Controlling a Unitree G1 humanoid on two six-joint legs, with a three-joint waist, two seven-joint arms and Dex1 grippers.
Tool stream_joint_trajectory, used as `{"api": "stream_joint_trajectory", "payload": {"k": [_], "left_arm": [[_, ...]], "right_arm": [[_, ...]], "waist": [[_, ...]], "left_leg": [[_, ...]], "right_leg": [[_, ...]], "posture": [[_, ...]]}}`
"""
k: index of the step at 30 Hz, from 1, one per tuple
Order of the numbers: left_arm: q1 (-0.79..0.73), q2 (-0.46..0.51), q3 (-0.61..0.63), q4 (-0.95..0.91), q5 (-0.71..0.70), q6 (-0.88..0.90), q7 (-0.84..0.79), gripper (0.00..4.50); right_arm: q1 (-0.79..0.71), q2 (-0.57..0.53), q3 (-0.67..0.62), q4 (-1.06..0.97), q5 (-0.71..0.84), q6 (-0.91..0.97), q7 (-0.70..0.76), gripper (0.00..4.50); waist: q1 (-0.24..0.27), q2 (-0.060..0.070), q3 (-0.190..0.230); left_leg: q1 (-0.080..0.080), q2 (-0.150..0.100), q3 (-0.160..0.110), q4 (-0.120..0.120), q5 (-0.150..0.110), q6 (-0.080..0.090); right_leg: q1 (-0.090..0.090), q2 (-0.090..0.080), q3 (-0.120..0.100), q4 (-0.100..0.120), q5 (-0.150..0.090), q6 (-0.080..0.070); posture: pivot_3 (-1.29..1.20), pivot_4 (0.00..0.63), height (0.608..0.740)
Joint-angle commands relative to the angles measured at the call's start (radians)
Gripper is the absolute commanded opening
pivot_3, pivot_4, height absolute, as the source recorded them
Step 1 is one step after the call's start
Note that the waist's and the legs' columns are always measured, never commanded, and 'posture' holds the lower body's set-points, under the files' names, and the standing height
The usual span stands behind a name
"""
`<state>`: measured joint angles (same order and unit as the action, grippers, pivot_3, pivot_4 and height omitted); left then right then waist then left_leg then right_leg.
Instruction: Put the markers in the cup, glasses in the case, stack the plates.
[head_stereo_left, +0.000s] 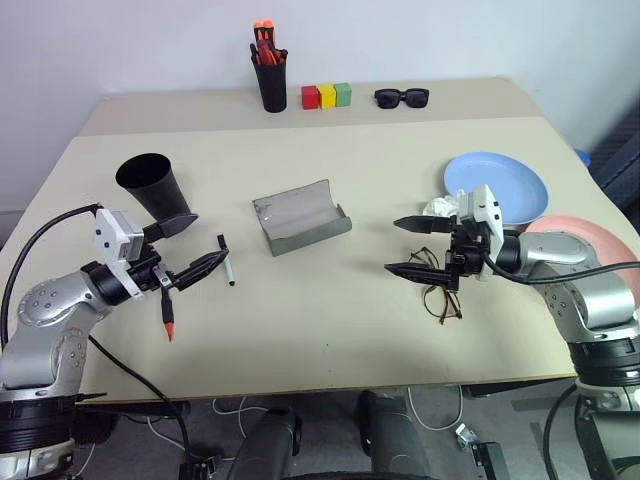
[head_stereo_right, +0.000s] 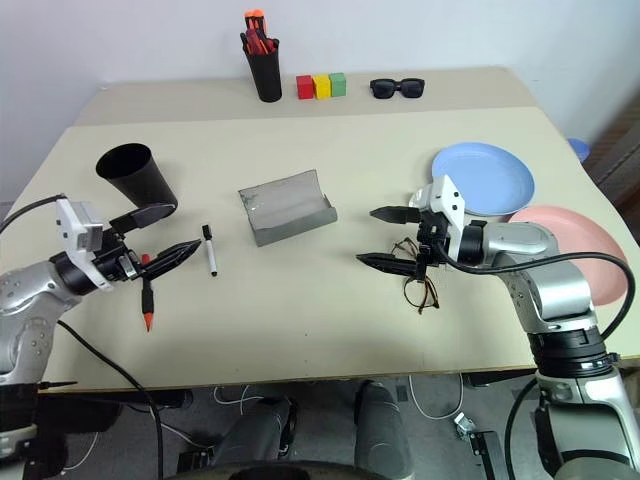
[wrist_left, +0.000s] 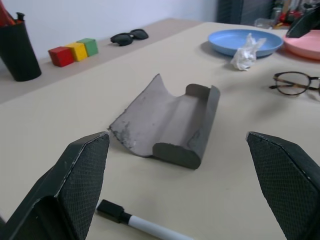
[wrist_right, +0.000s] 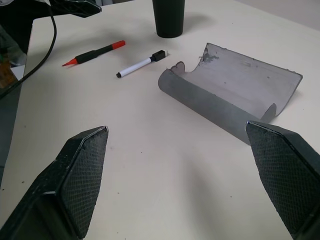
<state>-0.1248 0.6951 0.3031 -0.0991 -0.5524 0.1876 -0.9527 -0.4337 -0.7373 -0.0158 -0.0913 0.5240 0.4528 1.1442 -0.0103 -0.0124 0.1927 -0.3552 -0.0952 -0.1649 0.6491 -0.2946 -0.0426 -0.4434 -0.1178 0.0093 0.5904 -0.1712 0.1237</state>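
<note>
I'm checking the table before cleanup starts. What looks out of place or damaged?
A crumpled white wad lies beside the blue plate, like litter. The open grey case has a ragged, worn edge on its lid.

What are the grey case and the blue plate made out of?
The grey case looks like hard plastic or metal with a matte, scuffed skin; its open lid holds a stiff curve. The blue plate looks like smooth plastic, one even colour with a soft sheen, though glazed ceramic is possible.

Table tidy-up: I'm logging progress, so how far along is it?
Nothing is done. Both open tools hold nothing. Red-capped marker and white marker lie beside the black conical cup; wire-frame glasses lie outside the open grey case; blue plate and pink plate are unstacked.
</note>
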Motion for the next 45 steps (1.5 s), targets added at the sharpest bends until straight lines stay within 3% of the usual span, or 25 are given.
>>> {"api": "stream_joint_trajectory", "payload": {"k": [1, 11, 17, 21, 28, 33, 35, 45], "left_arm": [[-0.008, 0.0, 0.025, -0.02, 0.007, -0.017, 0.02, 4.5], [0.081, 0.05, 0.14, -0.077, 0.002, 0.038, 0.106, 4.5], [0.22, 0.089, 0.281, -0.206, -0.099, 0.246, 0.181, 4.5], [0.243, 0.076, 0.344, -0.328, -0.155, 0.427, 0.361, 4.5], [0.232, -0.08, 0.445, -0.597, -0.316, 0.832, 0.87, 4.5], [0.18, -0.22, 0.407, -0.683, -0.428, 0.998, 1.13, 4.5], [0.149, -0.244, 0.367, -0.693, -0.389, 1.096, 1.23, 4.5], [0.005, -0.385, 0.37, -0.625, -0.345, 1.401, 1.344, 4.5]], "right_arm": [[-0.022, -0.01, -0.02, -0.021, 0.0, -0.011, 0.002, 4.47], [-0.043, 0.066, 0.033, -0.023, -0.038, -0.045, -0.034, 4.47], [-0.088, 0.143, 0.078, 0.004, -0.055, -0.059, -0.04, 4.47], [-0.091, 0.146, 0.08, 0.013, -0.063, -0.074, -0.019, 4.47], [-0.09, 0.191, 0.099, 0.017, -0.078, -0.101, -0.026, 4.47], [-0.082, 0.219, 0.104, 0.0, -0.078, -0.102, -0.039, 4.47], [-0.072, 0.224, 0.107, -0.006, -0.08, -0.105, -0.044, 4.47], [-0.023, 0.219, 0.101, -0.05, -0.084, -0.103, -0.081, 4.47]], "waist": [[0.0, 0.0, 0.0], [-0.005, 0.0, 0.0], [-0.003, 0.0, 0.0], [0.004, -0.001, 0.0], [-0.006, -0.001, 0.0], [0.002, -0.001, 0.0], [0.006, -0.002, -0.001], [0.001, -0.002, -0.001]], "left_leg": [[0.0, 0.0, 0.0, 0.0, 0.0, 0.0], [0.0, 0.001, 0.001, 0.0, 0.0, 0.0], [0.0, 0.002, 0.001, 0.0, 0.0, 0.0], [0.0, 0.002, 0.0, 0.0, 0.0, 0.0], [0.001, 0.003, 0.001, -0.001, -0.001, -0.001], [0.002, 0.003, 0.001, 0.0, -0.001, -0.002], [0.001, 0.003, 0.001, 0.001, -0.001, -0.003], [0.002, 0.001, 0.001, 0.001, -0.001, -0.003]], "right_leg": [[0.0, 0.0, 0.0, 0.0, 0.0, 0.0], [0.0, 0.001, 0.0, 0.0, 0.0, 0.0], [-0.001, 0.001, 0.0, -0.001, 0.0, 0.0], [0.0, 0.001, 0.0, -0.001, 0.0, 0.0], [0.0, 0.003, 0.001, -0.001, 0.0, 0.0], [0.0, 0.004, 0.002, 0.001, 0.001, -0.001], [0.0, 0.004, 0.002, 0.001, 0.001, -0.001], [0.0, 0.005, 0.002, 0.002, 0.001, -0.002]], "posture": [[0.0, 0.15, 0.74], [0.0, 0.15, 0.74], [0.0, 0.15, 0.74], [0.0, 0.15, 0.74], [0.0, 0.15, 0.74], [0.0, 0.15, 0.74], [0.0, 0.15, 0.74], [0.0, 0.15, 0.74]]}}
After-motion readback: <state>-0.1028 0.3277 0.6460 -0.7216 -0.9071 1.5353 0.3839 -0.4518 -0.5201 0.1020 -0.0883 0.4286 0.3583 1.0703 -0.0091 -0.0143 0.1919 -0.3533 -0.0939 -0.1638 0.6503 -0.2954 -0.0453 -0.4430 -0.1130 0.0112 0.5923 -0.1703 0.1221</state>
